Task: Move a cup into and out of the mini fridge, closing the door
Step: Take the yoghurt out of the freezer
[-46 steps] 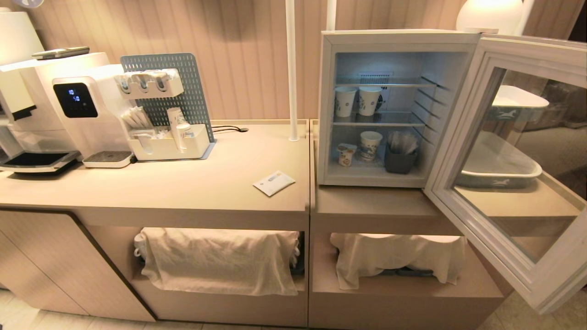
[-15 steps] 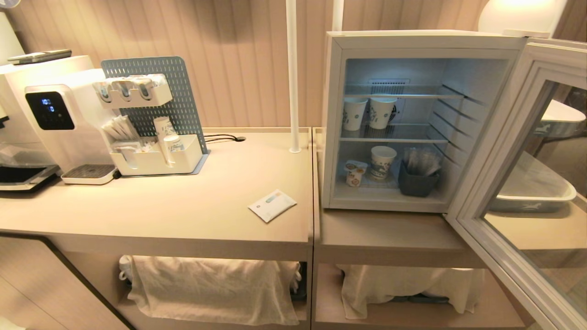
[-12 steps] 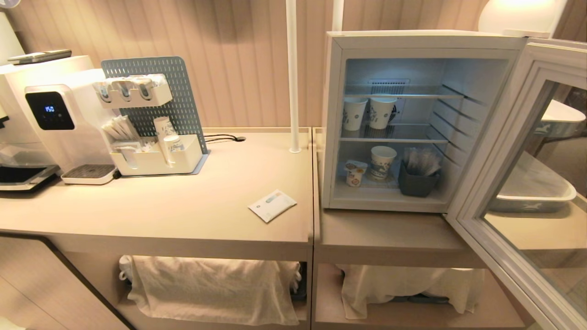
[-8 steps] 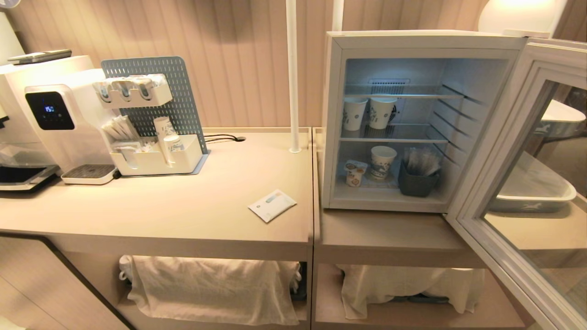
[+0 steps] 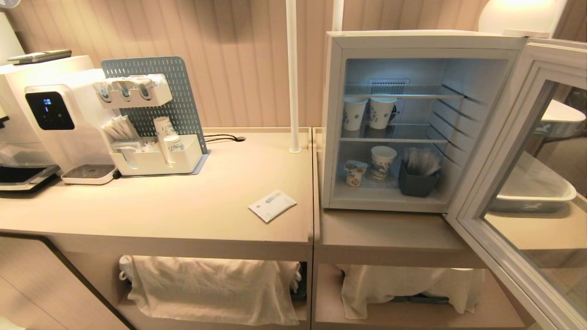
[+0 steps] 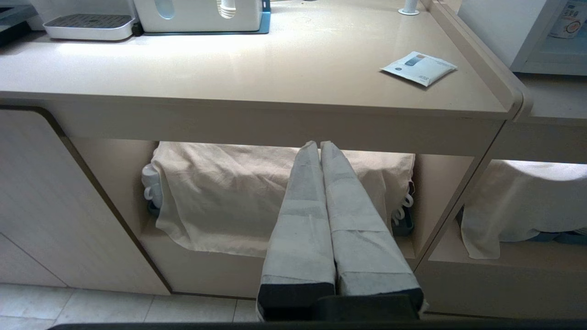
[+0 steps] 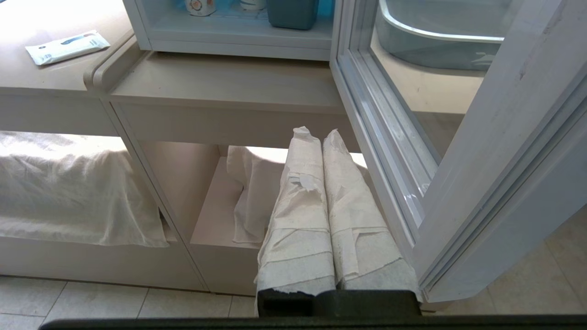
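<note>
The mini fridge (image 5: 412,39) stands on the right-hand counter with its door (image 5: 497,137) swung wide open to the right. On the fridge floor at the front left sits the cup (image 5: 355,173), small and white with a yellow-orange label. The right wrist view catches its base (image 7: 200,5) above the fridge's lower frame (image 7: 238,43). Neither arm shows in the head view. My left gripper (image 6: 319,144) hangs low before the left counter's shelf, shut and empty. My right gripper (image 7: 316,133) is shut on nothing too, below the counter edge beside the open door (image 7: 481,160).
Paper cups (image 5: 355,113) stand on the fridge's middle shelf and another (image 5: 381,161) beside a dark holder (image 5: 416,183). A flat packet (image 5: 272,205) lies on the left counter, with a coffee machine (image 5: 50,114), organizer (image 5: 156,160) and white pole (image 5: 291,73) behind. Cloths (image 5: 211,284) drape the lower shelves.
Since the oldest frame the whole view has shifted and grown, so the camera has moved nearer the counter. Over the last second only the machine's display has changed.
</note>
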Tool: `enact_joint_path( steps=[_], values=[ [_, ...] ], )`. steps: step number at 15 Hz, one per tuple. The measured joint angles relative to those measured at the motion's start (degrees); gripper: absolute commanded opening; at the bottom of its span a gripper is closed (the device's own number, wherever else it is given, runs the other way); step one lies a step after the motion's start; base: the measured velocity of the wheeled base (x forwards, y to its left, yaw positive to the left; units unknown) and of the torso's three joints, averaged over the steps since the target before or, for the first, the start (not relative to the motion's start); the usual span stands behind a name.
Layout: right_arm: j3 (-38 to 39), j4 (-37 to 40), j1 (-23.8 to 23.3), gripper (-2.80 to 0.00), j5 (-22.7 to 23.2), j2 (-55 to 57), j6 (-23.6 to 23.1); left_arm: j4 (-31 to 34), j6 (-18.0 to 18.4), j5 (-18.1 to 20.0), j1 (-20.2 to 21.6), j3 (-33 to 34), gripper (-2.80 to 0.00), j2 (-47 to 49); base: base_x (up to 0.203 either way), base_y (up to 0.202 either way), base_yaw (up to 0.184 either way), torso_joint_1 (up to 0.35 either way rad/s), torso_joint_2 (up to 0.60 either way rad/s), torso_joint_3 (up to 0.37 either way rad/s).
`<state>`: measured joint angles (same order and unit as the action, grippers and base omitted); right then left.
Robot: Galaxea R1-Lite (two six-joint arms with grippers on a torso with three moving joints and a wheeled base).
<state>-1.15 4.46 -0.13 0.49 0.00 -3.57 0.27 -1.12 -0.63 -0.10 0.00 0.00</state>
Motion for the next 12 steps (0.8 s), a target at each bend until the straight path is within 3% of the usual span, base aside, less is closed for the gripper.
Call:
enact_joint_path(
  steps=[12],
  values=[
    [0.02, -0.06, -0.01, -2.80, 0.39, 0.00, -1.55, -0.09, 0.66, 0.12, 0.00, 0.00, -2.80, 0.00, 0.000, 0.000, 0.000, 0.000, 0.00, 0.000]
  ],
)
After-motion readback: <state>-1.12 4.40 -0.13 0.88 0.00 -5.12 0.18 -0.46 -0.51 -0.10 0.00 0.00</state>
